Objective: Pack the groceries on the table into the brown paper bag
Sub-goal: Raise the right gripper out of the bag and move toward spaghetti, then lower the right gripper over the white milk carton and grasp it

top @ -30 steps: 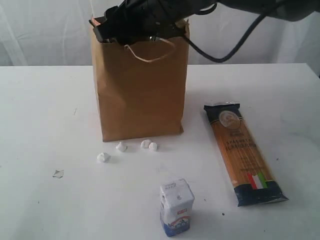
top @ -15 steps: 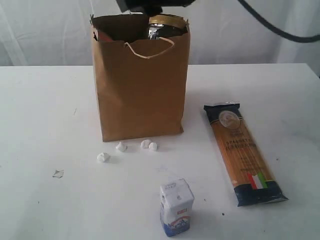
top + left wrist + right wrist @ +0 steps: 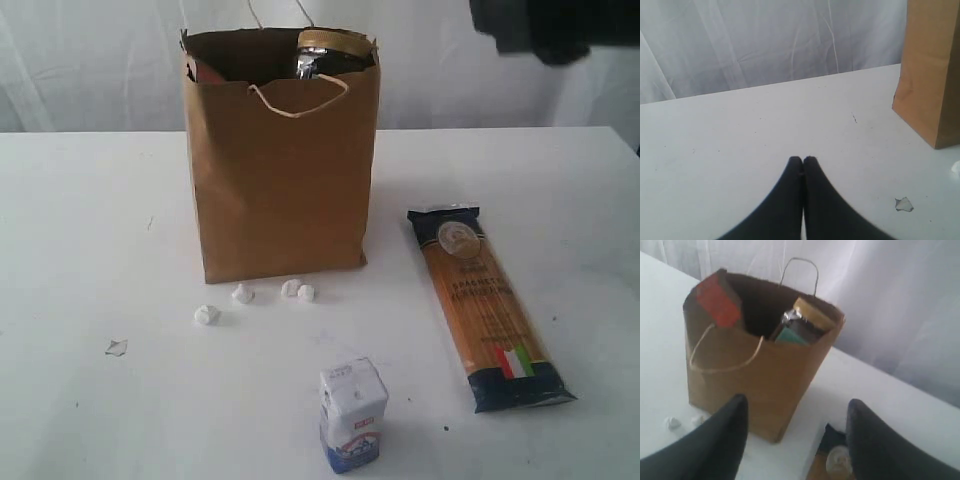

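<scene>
White surface (image 3: 90,220), pale curtain (image 3: 90,60) behind. Up high the right tool (image 3: 797,437) hung spread and empty, brown paper bag (image 3: 280,170) just ahead of it, jar (image 3: 330,42) poking above the rim. Well above the table the left tool (image 3: 802,161) sat closed. Spaghetti packet (image 3: 485,310) and carton (image 3: 352,415) lay unpacked; that long packet might snag the rim and tip the bag.
</scene>
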Controlling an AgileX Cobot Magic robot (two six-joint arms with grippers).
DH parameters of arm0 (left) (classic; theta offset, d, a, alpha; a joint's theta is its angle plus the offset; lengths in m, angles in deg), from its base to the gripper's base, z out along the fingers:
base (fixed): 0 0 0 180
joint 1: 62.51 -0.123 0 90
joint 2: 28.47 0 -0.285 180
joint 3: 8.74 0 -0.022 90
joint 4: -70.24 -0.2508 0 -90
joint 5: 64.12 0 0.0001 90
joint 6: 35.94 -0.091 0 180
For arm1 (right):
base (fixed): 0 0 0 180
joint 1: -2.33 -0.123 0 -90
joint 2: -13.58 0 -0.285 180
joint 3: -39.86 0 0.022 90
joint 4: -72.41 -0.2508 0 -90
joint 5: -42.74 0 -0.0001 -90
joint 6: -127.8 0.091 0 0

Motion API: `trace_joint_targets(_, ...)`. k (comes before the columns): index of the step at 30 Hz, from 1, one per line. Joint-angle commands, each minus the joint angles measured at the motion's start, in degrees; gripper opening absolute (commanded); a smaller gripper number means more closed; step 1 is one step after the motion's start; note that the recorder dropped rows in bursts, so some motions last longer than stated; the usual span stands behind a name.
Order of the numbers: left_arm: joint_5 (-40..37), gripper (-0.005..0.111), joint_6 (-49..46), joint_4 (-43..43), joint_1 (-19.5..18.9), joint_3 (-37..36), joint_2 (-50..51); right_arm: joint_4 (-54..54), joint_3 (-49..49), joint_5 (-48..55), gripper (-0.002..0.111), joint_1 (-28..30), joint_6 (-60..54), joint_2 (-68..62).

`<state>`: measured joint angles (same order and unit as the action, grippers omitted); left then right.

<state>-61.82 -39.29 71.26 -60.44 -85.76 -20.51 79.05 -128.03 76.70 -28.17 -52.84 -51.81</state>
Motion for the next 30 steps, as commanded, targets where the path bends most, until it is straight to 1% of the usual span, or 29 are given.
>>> trace_joint_targets(1, 0.60, 0.000, 0.08, 0.45, -0.11, -0.20, -0.17, -0.46, 11.05, 3.94, 0.054, 0.25, 0.64, 6.59)
trace_joint_targets(2, 0.60, 0.000, 0.08, 0.45, -0.11, -0.20, -0.17, -1.83, 15.50, 3.83, 0.054, 0.25, 0.64, 7.88)
trace_joint_targets(3, 0.60, 0.000, 0.08, 0.45, -0.11, -0.20, -0.17, -3.11, 17.14, 3.72, 0.054, 0.25, 0.64, 8.27)
trace_joint_targets(4, 0.60, 0.000, 0.08, 0.45, -0.11, -0.20, -0.17, -7.18, 20.88, 2.81, 0.054, 0.25, 0.64, 8.67)
trace_joint_targets(7, 0.60, 0.000, 0.08, 0.45, -0.11, -0.20, -0.17, -13.89, 25.79, 0.87, 0.057, 0.25, -3.78, 8.67)
trace_joint_targets(8, 0.60, 0.000, 0.08, 0.45, -0.11, -0.20, -0.17, -17.39, 28.27, -1.35, 0.062, 0.25, -5.80, 8.67)
trace_joint_targets(10, 0.60, 0.000, 0.08, 0.45, -0.11, -0.20, -0.17, -20.30, 30.59, -3.19, 0.071, 0.25, -7.10, 8.67)
trace_joint_targets(14, 0.60, 0.000, 0.08, 0.45, -0.11, -0.20, -0.17, -22.79, 30.98, -4.81, 0.073, -0.20, -7.10, 6.68)
trace_joint_targets(17, 0.60, 0.000, 0.08, 0.45, -0.11, -0.20, -0.17, -23.80, 30.62, -4.81, 0.073, -5.10, -7.10, 1.89)
trace_joint_targets(22, 0.60, 0.000, 0.08, 0.45, -0.11, -0.20, -0.17, -23.79, 27.57, -4.95, 0.073, -11.32, -7.10, -6.46)
trace_joint_targets(25, 0.60, 0.000, 0.08, 0.45, -0.11, -0.20, -0.17, -23.31, 25.74, -4.82, 0.073, -11.79, -7.00, -11.72)
trace_joint_targets(30, 0.60, 0.000, 0.08, 0.45, -0.11, -0.20, -0.17, -23.31, 23.48, -5.48, 0.073, -13.26, -7.00, -16.88)
